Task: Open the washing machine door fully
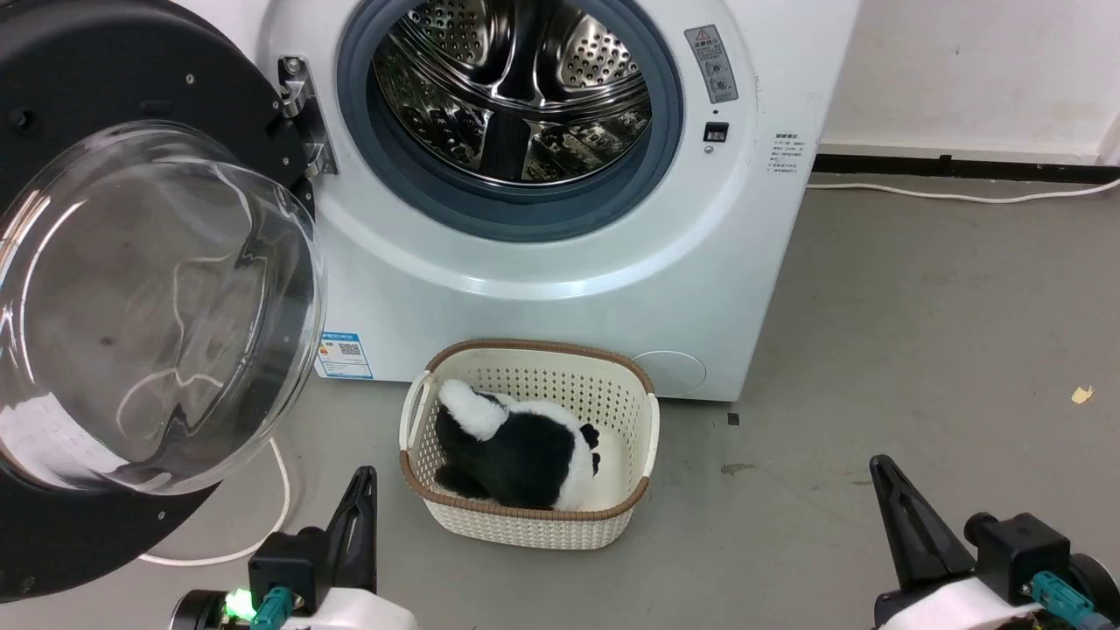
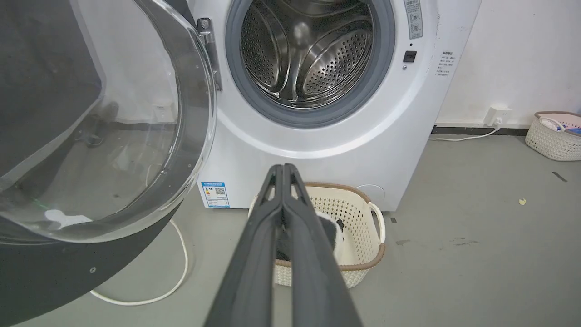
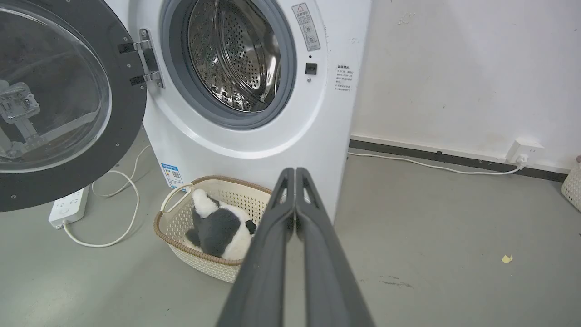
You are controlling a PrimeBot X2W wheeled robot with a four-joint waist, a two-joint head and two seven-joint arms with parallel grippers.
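Note:
The washing machine door (image 1: 105, 79), a big glossy black disc with a bulging clear glass bowl, stands swung out to the left on its metal hinge (image 1: 302, 114), and the steel drum (image 1: 516, 87) lies exposed. The same door (image 2: 50, 254) hangs at the left in the left wrist view, and the door (image 3: 122, 118) appears in the right wrist view too. My left gripper (image 1: 360, 477) is low at the left, shut and empty, short of the door's lower rim. My right gripper (image 1: 878, 464) sits low at the right, shut, holding nothing.
A cream basket (image 1: 630, 490) with a black-and-white plush toy (image 1: 516, 446) stands on the grey floor before the machine. A white cable (image 1: 262, 534) and a power strip (image 3: 68, 206) lie under the door. Another basket (image 2: 553, 138) stands by the right wall.

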